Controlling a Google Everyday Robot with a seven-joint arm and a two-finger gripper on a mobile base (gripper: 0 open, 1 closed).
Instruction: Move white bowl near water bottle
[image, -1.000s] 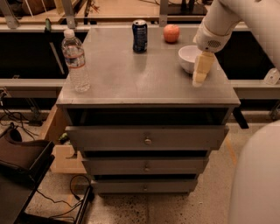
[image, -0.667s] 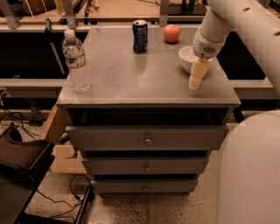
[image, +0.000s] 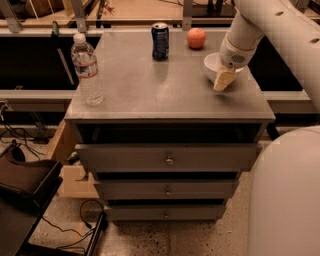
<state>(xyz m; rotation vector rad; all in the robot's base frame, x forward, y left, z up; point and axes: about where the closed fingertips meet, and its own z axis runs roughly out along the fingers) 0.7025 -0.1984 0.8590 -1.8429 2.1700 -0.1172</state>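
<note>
The white bowl (image: 213, 66) sits on the right side of the grey cabinet top (image: 160, 85), partly hidden by my arm. My gripper (image: 223, 80) is closing on the bowl's near rim, its cream fingers pointing down toward the top. The water bottle (image: 87, 70), clear with a white cap and a white-and-red label, stands upright at the front left corner, far from the bowl.
A dark blue soda can (image: 160, 41) stands at the back middle and a red-orange apple (image: 196, 38) at the back right, just behind the bowl. Drawers (image: 169, 159) lie below the top. My white arm (image: 280, 35) fills the right side.
My gripper has moved down to the bowl's near rim and is closing. The bowl, bottle, can and apple have not moved.
</note>
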